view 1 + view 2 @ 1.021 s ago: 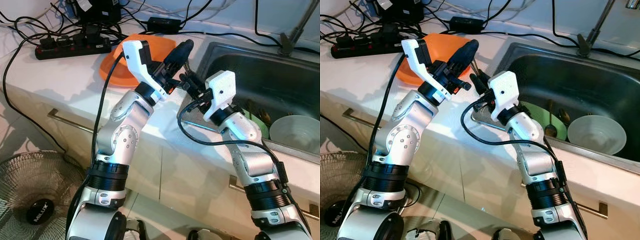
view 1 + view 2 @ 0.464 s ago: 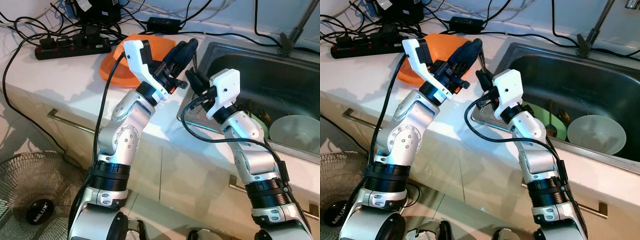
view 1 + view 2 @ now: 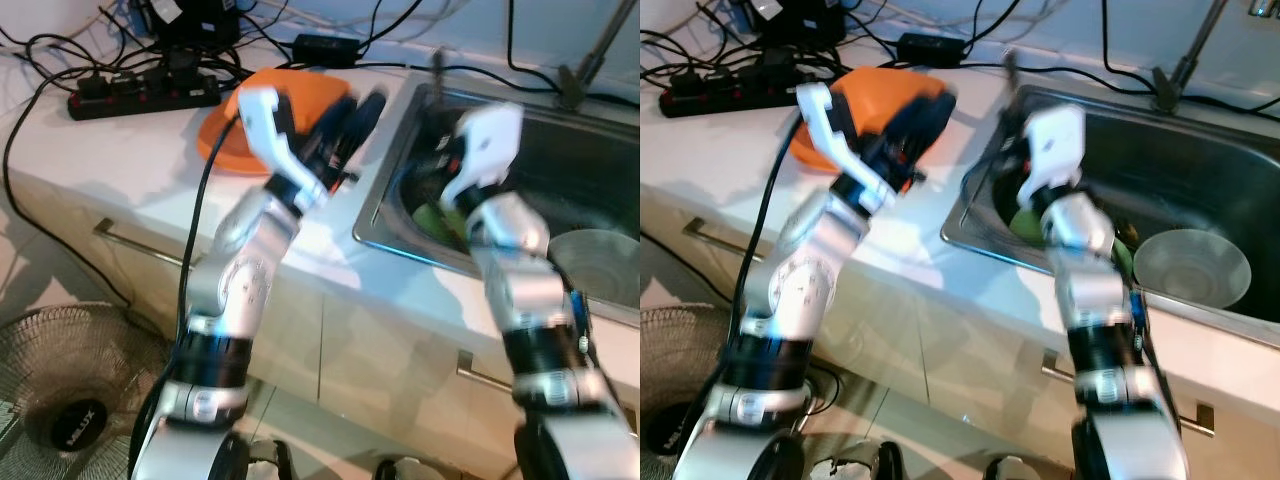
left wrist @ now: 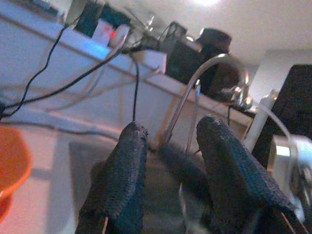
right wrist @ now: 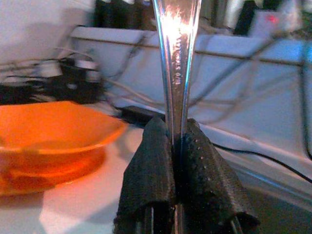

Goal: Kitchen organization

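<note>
Right wrist view: the right hand [image 5: 178,141] clamps a metal utensil handle [image 5: 175,58] upright over the sink [image 3: 590,150]. The left hand [image 4: 170,161] hovers open beside the orange bowl [image 3: 270,95] on the counter [image 3: 120,150].

power strip [image 3: 145,92] with black cables, counter rear | floor fan [image 3: 70,400], below counter, robot's left

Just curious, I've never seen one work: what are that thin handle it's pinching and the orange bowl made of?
The handle in the right pincer looks like polished metal: mirror glare, stamped lettering. The orange bowl seems glossy plastic, judging by its even colour and soft sheen.
</note>
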You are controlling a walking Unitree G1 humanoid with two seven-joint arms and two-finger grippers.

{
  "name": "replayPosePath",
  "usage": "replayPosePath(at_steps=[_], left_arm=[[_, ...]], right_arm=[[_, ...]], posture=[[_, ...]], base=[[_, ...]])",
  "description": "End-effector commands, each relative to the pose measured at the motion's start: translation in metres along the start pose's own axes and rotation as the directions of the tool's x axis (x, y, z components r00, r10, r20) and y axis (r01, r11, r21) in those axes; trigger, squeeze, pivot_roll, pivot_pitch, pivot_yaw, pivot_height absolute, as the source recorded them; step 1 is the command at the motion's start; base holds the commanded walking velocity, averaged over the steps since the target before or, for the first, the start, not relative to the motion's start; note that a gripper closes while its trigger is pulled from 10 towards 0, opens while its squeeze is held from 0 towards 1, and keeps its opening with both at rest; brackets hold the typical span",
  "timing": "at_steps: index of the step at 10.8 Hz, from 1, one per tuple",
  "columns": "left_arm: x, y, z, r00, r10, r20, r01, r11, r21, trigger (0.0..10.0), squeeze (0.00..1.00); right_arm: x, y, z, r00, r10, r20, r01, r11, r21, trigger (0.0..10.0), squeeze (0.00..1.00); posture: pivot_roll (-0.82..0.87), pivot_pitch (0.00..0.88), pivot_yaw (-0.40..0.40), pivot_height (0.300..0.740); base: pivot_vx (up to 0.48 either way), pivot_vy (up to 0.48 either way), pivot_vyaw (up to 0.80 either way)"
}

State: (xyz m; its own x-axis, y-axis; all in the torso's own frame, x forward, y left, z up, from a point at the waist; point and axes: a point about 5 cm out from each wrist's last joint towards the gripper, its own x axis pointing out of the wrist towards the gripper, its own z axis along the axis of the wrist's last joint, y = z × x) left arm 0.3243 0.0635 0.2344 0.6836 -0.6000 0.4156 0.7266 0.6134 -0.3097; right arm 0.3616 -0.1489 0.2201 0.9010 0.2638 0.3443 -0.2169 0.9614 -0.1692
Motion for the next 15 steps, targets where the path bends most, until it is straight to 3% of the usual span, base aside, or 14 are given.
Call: replayPosePath(at_steps=[1, 2, 3, 5, 8, 11, 12, 13, 14, 15], left_arm=[[-0.004, 0.0, -0.004, 0.999, 0.01, -0.044, -0.008, 0.999, 0.044, 10.0, 0.0], [-0.01, 0.004, -0.017, 0.989, 0.038, -0.141, -0.019, 0.991, 0.13, 10.0, 0.0], [-0.018, 0.01, -0.037, 0.958, 0.079, -0.277, -0.021, 0.979, 0.204, 10.0, 0.0], [-0.034, 0.013, -0.059, 0.905, 0.104, -0.412, -0.011, 0.975, 0.222, 10.0, 0.0], [-0.042, 0.014, -0.066, 0.877, 0.125, -0.465, -0.016, 0.973, 0.23, 10.0, 0.0], [-0.046, 0.015, -0.066, 0.866, 0.129, -0.483, -0.016, 0.973, 0.231, 10.0, 0.0], [-0.046, 0.014, -0.066, 0.865, 0.129, -0.484, -0.016, 0.973, 0.231, 10.0, 0.0], [-0.046, 0.014, -0.066, 0.864, 0.129, -0.486, -0.015, 0.973, 0.231, 10.0, 0.0], [-0.046, 0.014, -0.066, 0.864, 0.125, -0.488, -0.011, 0.974, 0.228, 10.0, 0.0], [-0.046, 0.013, -0.065, 0.864, 0.124, -0.489, -0.01, 0.973, 0.229, 10.0, 0.0]], right_arm=[[0.003, -0.012, -0.001, 0.997, -0.072, -0.004, 0.072, 0.997, 0.007, 10.0, 0.0], [0.006, -0.021, -0.008, 0.989, -0.139, -0.05, 0.141, 0.99, 0.03, 10.0, 0.0], [0.007, -0.027, -0.021, 0.974, -0.183, -0.13, 0.19, 0.981, 0.043, 10.0, 0.0], [0.006, -0.03, -0.049, 0.931, -0.22, -0.29, 0.232, 0.973, 0.005, 10.0, 0.0], [0.009, -0.033, -0.062, 0.885, -0.248, -0.394, 0.275, 0.961, 0.013, 10.0, 0.0], [-0.001, -0.033, -0.081, 0.809, -0.261, -0.526, 0.295, 0.955, -0.021, 10.0, 0.0], [-0.001, -0.032, -0.082, 0.806, -0.258, -0.533, 0.293, 0.956, -0.019, 10.0, 0.23], [-0.002, -0.031, -0.083, 0.801, -0.253, -0.543, 0.289, 0.957, -0.019, 10.0, 0.93], [-0.002, -0.029, -0.085, 0.795, -0.24, -0.556, 0.278, 0.96, -0.018, 10.0, 1.0], [-0.002, -0.027, -0.086, 0.796, -0.231, -0.56, 0.27, 0.963, -0.013, 10.0, 1.0]], posture=[[0.04, 0.06, 0.034, 0.74], [0.04, 0.061, 0.034, 0.74], [0.04, 0.059, 0.034, 0.74], [0.05, 0.06, 0.032, 0.74], [0.07, 0.063, 0.024, 0.74], [0.09, 0.061, 0.018, 0.74], [0.09, 0.061, 0.017, 0.74], [0.09, 0.061, 0.016, 0.74], [0.09, 0.061, 0.016, 0.74], [0.1, 0.062, 0.015, 0.74]], base=[[0.0, 0.0, 0.0], [0.0, 0.0, 0.0], [0.0, 0.0, 0.0], [0.0, 0.0, 0.0], [0.0, 0.0, 0.0], [0.0, 0.0, 0.0], [0.0, 0.0, 0.0], [0.0, 0.0, 0.0], [0.0, 0.0, 0.0], [0.0, 0.0, 0.0]])
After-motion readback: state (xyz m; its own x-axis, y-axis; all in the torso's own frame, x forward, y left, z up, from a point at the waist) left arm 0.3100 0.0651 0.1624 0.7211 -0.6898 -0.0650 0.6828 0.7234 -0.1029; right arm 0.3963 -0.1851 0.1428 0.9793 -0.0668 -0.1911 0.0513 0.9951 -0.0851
